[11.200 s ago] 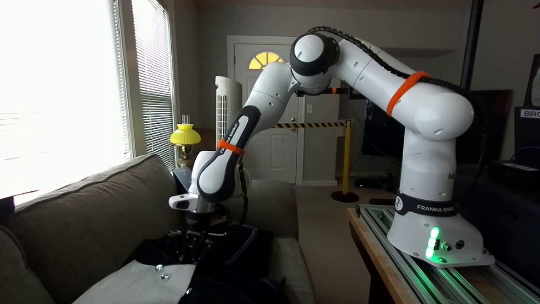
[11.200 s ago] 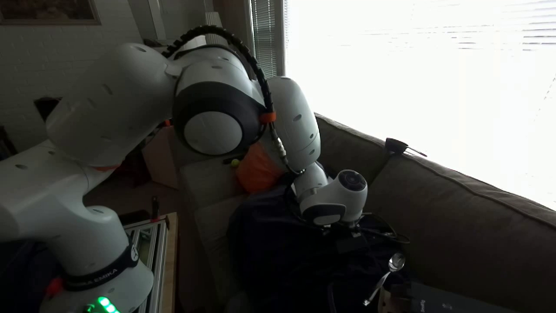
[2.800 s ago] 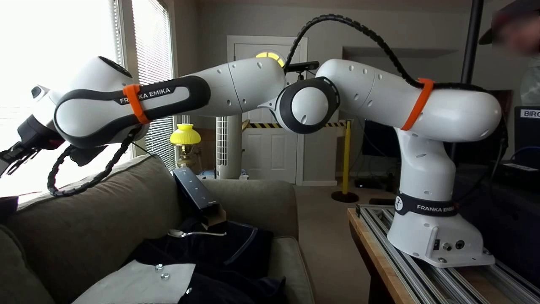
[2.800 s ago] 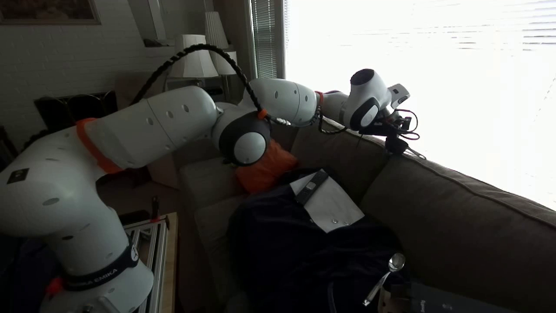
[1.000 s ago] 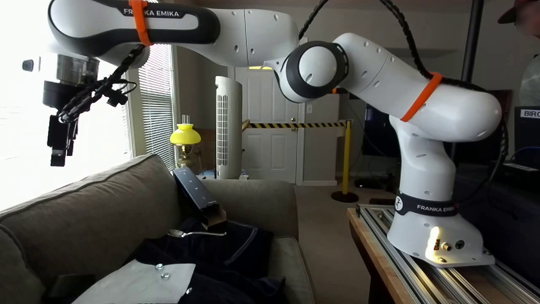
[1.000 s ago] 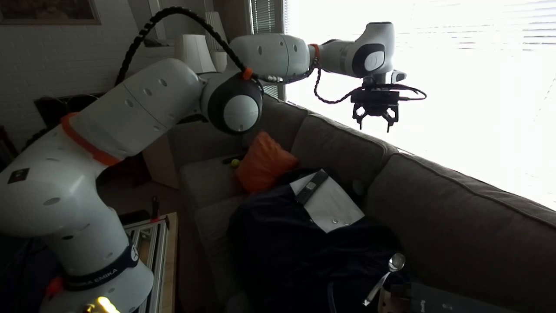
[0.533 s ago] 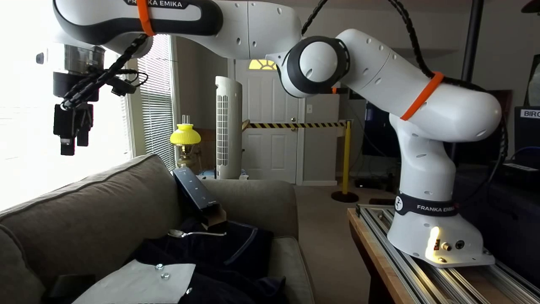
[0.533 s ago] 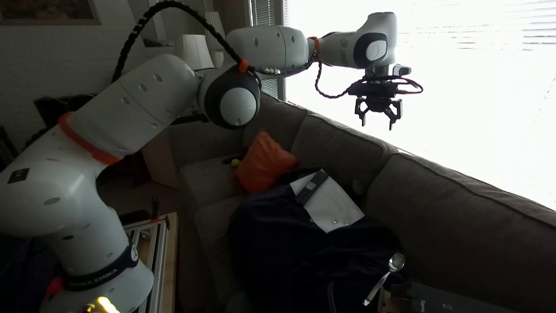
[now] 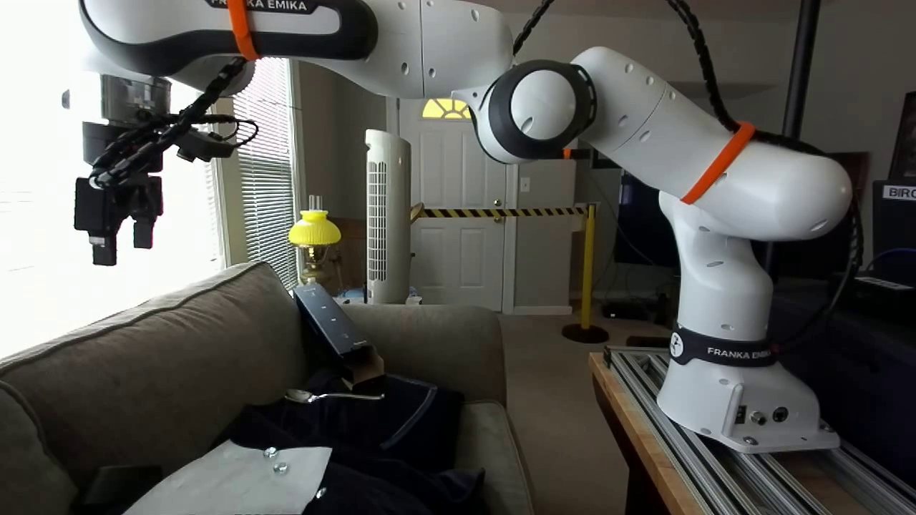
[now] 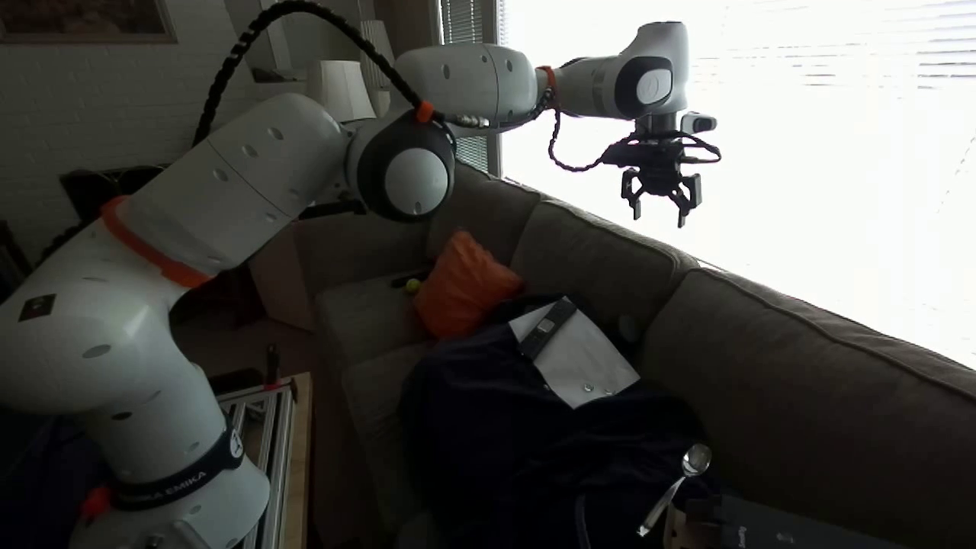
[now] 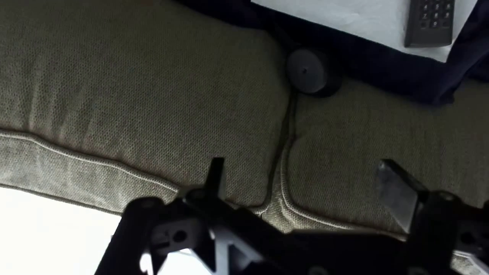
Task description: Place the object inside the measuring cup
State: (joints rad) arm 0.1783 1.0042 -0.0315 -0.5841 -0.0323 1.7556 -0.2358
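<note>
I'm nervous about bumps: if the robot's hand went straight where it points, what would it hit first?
Pointing down, the hand would probably meet the sofa's back cushions first, near their seam, or perhaps what looks like the measuring cup there; depth is unclear.

In wrist view, note cup (image 11: 306, 71) with inside hidden, remote (image 11: 429, 25) cut off by top edge, pincer (image 11: 302, 160) cut off by bottom edge. In an exterior view, note box (image 10: 762, 524) cut off by bottom edge, lettering (image 10: 742, 537) too small to tell.
</note>
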